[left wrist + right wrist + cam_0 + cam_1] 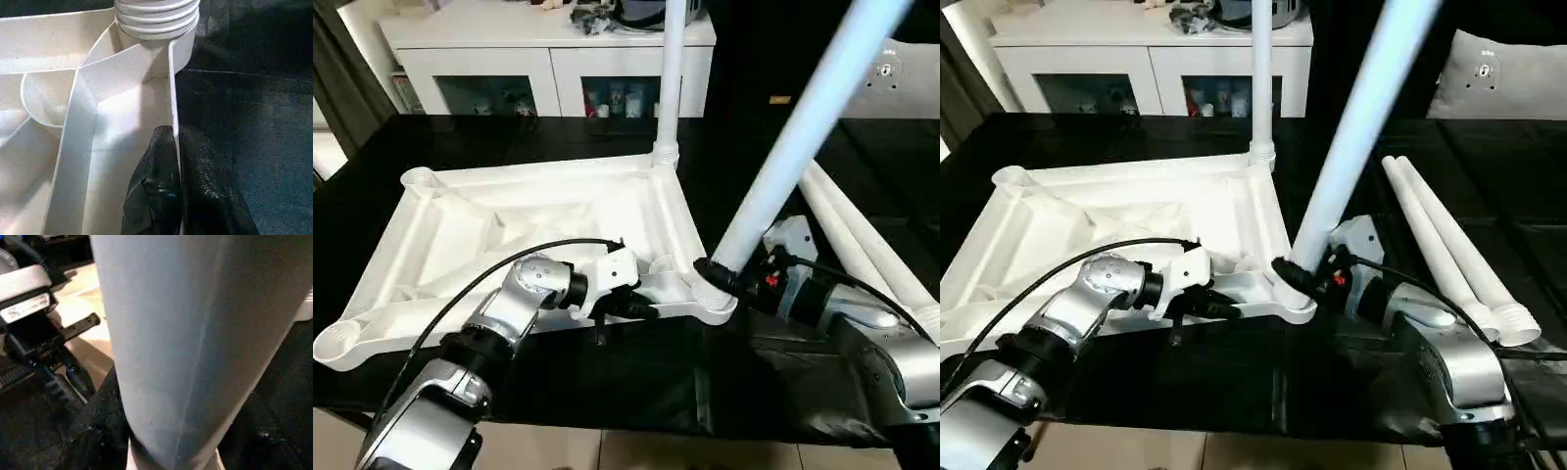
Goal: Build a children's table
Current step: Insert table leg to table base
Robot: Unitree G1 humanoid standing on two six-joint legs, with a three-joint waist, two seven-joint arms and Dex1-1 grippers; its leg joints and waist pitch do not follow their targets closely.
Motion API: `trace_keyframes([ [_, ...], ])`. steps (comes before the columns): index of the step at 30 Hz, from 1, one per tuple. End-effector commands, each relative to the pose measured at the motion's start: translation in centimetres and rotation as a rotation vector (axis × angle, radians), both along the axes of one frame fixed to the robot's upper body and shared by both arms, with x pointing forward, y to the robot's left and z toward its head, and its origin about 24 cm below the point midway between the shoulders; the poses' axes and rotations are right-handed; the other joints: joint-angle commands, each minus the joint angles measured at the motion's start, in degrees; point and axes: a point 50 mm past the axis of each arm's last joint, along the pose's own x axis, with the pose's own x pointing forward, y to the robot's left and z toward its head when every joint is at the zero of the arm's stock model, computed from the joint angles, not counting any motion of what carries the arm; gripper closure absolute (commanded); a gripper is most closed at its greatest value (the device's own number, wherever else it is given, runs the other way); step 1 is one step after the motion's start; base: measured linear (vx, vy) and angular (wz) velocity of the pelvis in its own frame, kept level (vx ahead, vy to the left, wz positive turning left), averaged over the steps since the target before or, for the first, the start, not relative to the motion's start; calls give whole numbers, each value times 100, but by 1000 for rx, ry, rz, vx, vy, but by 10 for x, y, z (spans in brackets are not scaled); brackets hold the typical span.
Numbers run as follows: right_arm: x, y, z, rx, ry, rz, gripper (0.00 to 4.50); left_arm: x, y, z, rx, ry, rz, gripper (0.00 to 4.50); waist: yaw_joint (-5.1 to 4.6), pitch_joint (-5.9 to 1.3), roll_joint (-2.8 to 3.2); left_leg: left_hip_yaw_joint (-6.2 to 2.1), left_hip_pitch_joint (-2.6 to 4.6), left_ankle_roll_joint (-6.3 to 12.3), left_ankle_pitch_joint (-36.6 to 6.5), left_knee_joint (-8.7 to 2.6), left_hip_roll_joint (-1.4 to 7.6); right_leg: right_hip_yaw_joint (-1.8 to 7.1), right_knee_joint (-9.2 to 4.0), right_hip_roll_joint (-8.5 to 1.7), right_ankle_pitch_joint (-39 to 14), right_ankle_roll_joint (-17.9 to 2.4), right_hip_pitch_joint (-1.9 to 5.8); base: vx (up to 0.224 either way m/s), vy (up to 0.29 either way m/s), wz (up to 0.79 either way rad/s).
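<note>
Progress check on the kids' table: tabletop (pixel 460 235) lies upside down on the black cloth (pixel 636 382), ribs facing up. 1 leg (pixel 672 78) stands upright in the far socket on the robot's right side, looks done. 2nd leg (pixel 793 147) has its base in the near right socket (pixel 713 294) but leans hard to the right, so imo not seated yet. 2 more legs (pixel 1449 245) lie on the cloth to the right, untouched, and both left-side sockets are bare.

Right gripper (pixel 729 279) is wrapped around the base of the leaning leg, fingers closed on it. Left gripper (pixel 173 161) is pinching the tabletop's near edge wall, fingers pressed together on it.

So roughly 1 of 4 done, 2nd in progress.
</note>
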Motion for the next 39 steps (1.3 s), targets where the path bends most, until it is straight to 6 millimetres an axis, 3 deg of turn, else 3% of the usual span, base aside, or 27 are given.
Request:
trace_keyframes([
  [1,5,1,4,-13,-18,17,261,-3,14,-17,71,74,81,450,-5,-273,-78,-171,-53,285,-1197,-526,405,303,-543,-400,-2136,-1155,290,0,0,0],
  [3,8,1,8,-5,-27,12,261,-2,21,-20,80,109,176,450,-12,-273,-112,-167,-60,272,-1166,-520,405,307,-537,-403,-2169,-1165,298,0,0,0],
  [7,11,1,10,-2,-33,6,261,2,27,-19,64,124,287,450,-40,-272,-97,-179,-73,287,-1119,-518,408,297,-515,-402,-2087,-1211,305,0,0,0],
  [8,13,2,10,-2,-33,7,261,2,28,-17,52,128,319,450,-60,-271,-165,-165,-80,332,-1105,-511,389,292,-548,-389,-2156,-1175,302,0,0,0],
  [9,14,2,10,-3,-33,7,261,2,29,-16,47,122,329,450,-71,-282,-143,-184,-92,335,-1027,-510,401,293,-508,-411,-2116,-1212,318,0,0,0],
  [10,16,4,10,-3,-32,10,261,-1,29,-14,49,113,324,450,-102,-281,-136,-177,-99,375,-976,-504,397,292,-522,-395,-2054,-1213,303,0,0,0],
  [11,17,5,10,-4,-31,15,261,-3,30,-13,56,105,314,450,-126,-289,-192,-187,-121,387,-931,-509,415,293,-492,-403,-1944,-1245,323,0,0,0],
  [13,19,10,10,-7,-22,40,261,-9,29,-11,67,97,277,450,-181,-295,-150,-185,-115,476,-844,-499,419,290,-468,-393,-1674,-1360,302,0,0,0],
  [16,18,14,4,-48,18,93,261,-17,28,-9,86,58,180,450,-197,-308,-173,-166,-131,624,-626,-474,410,288,-439,-384,-1258,-1485,318,0,0,0],
  [20,19,14,-1,-75,50,118,261,-22,28,-8,106,30,128,450,-186,-316,-146,-144,-100,744,-411,-448,420,300,-390,-388,-819,-1615,311,0,0,0],
  [28,21,11,-7,-97,110,128,261,-19,27,-6,121,22,148,450,-112,-311,-162,-134,-76,616,-470,-452,417,299,-389,-383,-965,-1619,334,0,0,0],
  [32,20,11,-9,-90,120,132,261,-19,26,-4,107,14,132,450,-107,-320,-163,-137,-79,620,-416,-446,414,299,-377,-377,-889,-1624,339,0,0,0],
  [34,21,12,-14,-88,136,134,261,-20,23,-2,90,22,93,450,-107,-320,-121,-139,-76,608,-451,-445,412,295,-381,-379,-876,-1647,337,0,0,0],
  [39,23,14,-17,-79,149,132,262,-22,20,-1,79,30,52,450,-118,-327,-138,-139,-78,586,-462,-443,409,294,-371,-374,-808,-1674,350,0,0,0],
])
